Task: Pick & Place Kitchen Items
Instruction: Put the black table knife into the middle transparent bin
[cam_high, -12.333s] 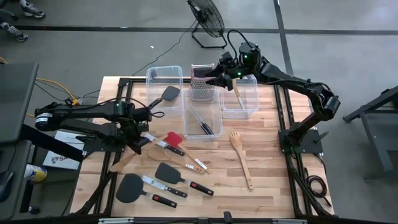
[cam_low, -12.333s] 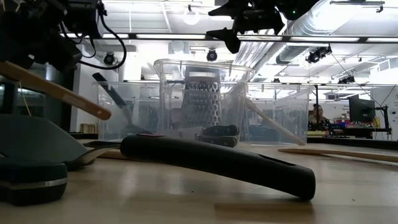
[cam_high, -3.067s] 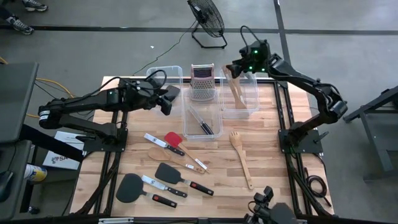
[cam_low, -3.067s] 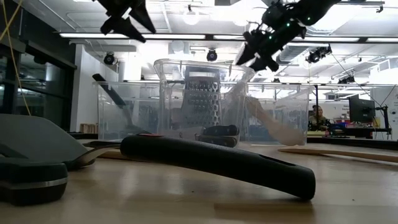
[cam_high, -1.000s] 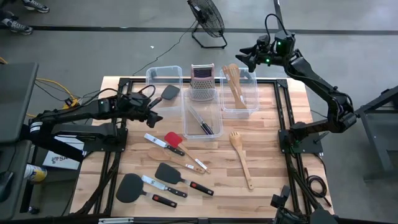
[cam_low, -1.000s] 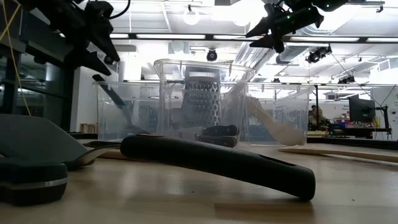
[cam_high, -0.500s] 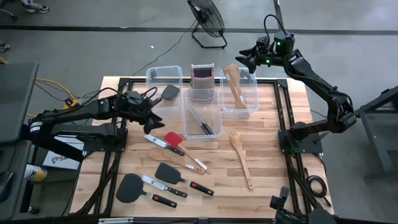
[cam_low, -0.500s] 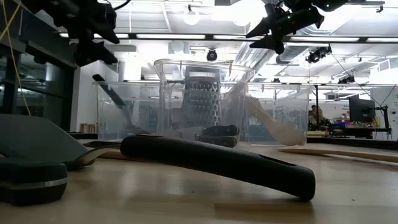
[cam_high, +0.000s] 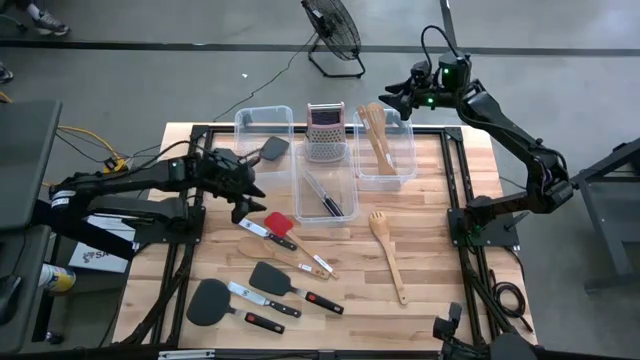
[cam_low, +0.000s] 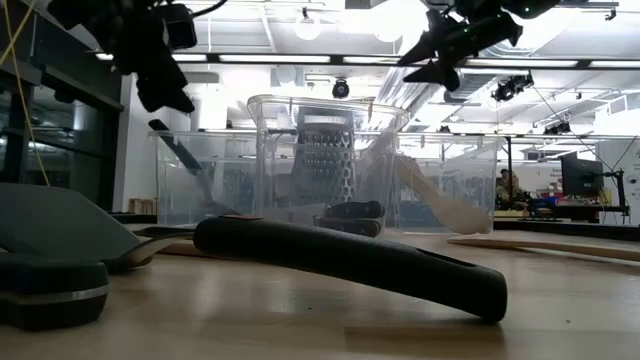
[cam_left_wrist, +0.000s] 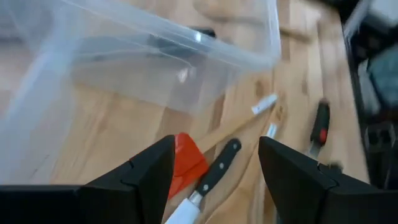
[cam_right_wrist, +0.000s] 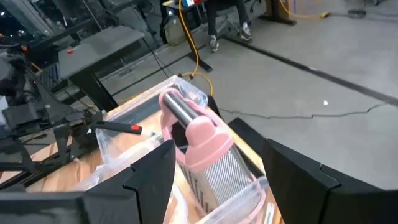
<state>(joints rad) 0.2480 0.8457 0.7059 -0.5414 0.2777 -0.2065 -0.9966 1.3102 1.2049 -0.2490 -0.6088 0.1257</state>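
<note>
While my left gripper (cam_high: 243, 193) hangs over the wooden table (cam_high: 430, 260) just beside the middle clear bin (cam_high: 325, 185), its fingers (cam_left_wrist: 134, 180) stand wide apart with nothing between them and nothing touching them. Past them I see the red spatula (cam_left_wrist: 183, 160) lying flat with a black-handled knife (cam_left_wrist: 208, 180) close against it, both loose on the boards. My right gripper (cam_high: 392, 98) is raised beyond the table's far edge, near the steel box grater (cam_right_wrist: 208, 155), also spread open and empty. Two black spatulas (cam_high: 262, 278) lie near the front edge, a wooden fork (cam_high: 386, 250) lies apart to the right, and wooden spoons (cam_high: 376, 135) rest in the right bin (cam_high: 407, 160).
</note>
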